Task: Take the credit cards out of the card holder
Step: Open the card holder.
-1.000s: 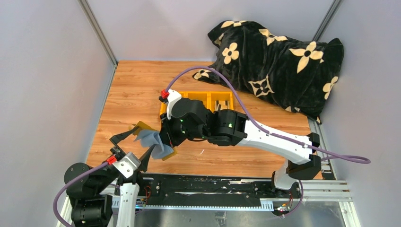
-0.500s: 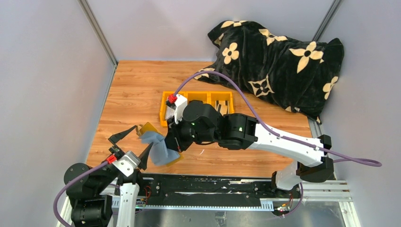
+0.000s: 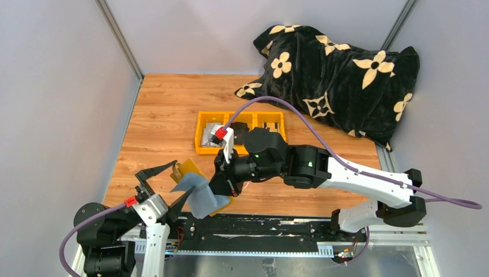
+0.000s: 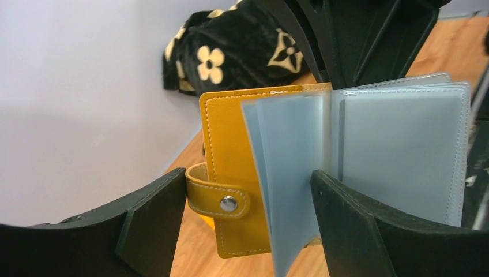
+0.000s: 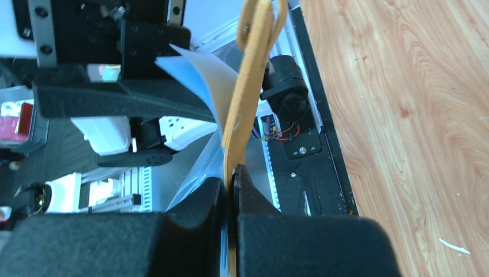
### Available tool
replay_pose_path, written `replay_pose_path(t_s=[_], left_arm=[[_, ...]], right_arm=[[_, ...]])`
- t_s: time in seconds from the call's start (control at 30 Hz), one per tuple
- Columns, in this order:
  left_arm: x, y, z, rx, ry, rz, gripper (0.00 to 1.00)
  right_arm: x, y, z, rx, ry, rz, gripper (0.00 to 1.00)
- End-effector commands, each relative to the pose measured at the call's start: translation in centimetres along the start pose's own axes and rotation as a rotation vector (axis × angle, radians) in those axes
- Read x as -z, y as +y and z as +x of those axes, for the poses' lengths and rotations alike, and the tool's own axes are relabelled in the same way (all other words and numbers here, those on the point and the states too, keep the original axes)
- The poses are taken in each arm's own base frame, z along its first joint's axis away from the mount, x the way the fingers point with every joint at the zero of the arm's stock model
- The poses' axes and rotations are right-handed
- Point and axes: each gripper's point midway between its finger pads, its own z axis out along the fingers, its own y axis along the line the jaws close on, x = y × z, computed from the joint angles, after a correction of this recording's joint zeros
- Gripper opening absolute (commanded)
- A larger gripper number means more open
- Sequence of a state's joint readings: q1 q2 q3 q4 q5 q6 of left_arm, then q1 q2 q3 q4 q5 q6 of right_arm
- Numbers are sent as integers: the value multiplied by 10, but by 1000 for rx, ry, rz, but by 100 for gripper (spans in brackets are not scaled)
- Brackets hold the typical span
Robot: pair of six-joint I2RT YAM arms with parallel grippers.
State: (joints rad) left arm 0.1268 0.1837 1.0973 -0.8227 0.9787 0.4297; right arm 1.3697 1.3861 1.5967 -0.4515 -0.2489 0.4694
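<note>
Remote inspection, items by size.

1. Wooden table [image 3: 161, 109]: fills the middle of the top view.
2. Black flower-print cloth [image 3: 340, 75]: heaped at the upper right, on the table's far corner.
3. Right arm [image 3: 346, 173]: reaches from the lower right to the lower centre.
4. Yellow tray [image 3: 207, 152]: three compartments, centre of the top view. The left one holds grey and dark items that I cannot identify.
5. Card holder [image 3: 199, 193]: lower left of centre, at the table's near edge. It is open, with its mustard cover [image 4: 230, 150] upright and its grey-blue clear sleeves fanned out. The snap strap [image 4: 219, 199] hangs to the left in the left wrist view.
6. Right gripper [image 5: 232, 179]: jaws pressed together, pinching the holder's mustard cover, which I see edge-on in its wrist view.
7. Left gripper [image 3: 167, 186]: jaws spread wide, one finger on each side of the holder. I cannot tell whether either finger touches it.
</note>
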Motion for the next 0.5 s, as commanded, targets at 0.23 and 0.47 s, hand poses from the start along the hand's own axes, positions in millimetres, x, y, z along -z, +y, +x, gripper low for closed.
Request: replay_pose_path(t_s=[0.23, 0.47], left_arm=[[-11, -26, -23, 312, -53, 270, 71], [-11, -30, -25, 421, -41, 290, 94]], right_arm=[[28, 47, -9, 215, -89, -235, 0], [33, 44, -9, 265, -103, -218, 0]])
